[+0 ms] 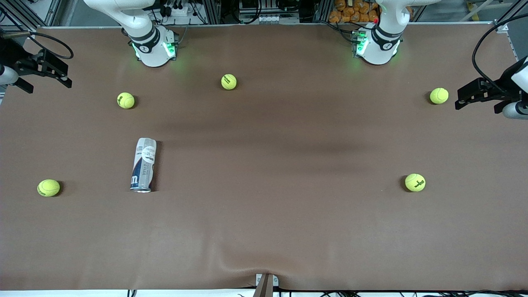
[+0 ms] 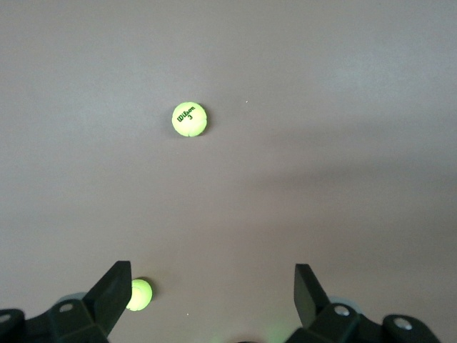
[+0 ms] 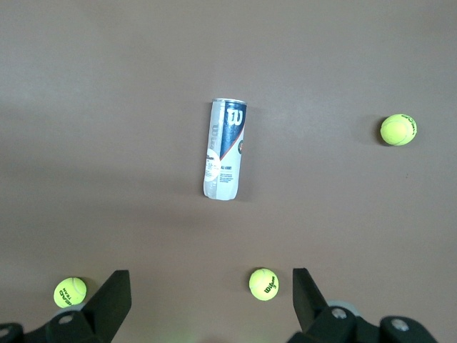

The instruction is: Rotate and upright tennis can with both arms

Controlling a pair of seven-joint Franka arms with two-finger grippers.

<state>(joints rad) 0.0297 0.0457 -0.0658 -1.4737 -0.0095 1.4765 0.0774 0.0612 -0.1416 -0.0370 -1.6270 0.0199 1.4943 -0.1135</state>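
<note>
Tennis can [image 1: 143, 165]: slim clear cylinder, white and dark-blue label with a "W", metal rim; lying on its side on the brown table [image 1: 272, 173], toward the right arm's end, rim end nearest the front camera.

Tennis balls, five, fuzzy yellow-green, scattered well apart; one [image 1: 48, 187] lies beside the can, nearer the table's end.

Right gripper [image 1: 41, 68]: black, fingers spread wide, holding nothing, raised over the right arm's end of the table.

Left gripper [image 1: 480, 93]: black, fingers likewise spread, empty, raised over the left arm's end, near a ball [image 1: 439, 95].
</note>
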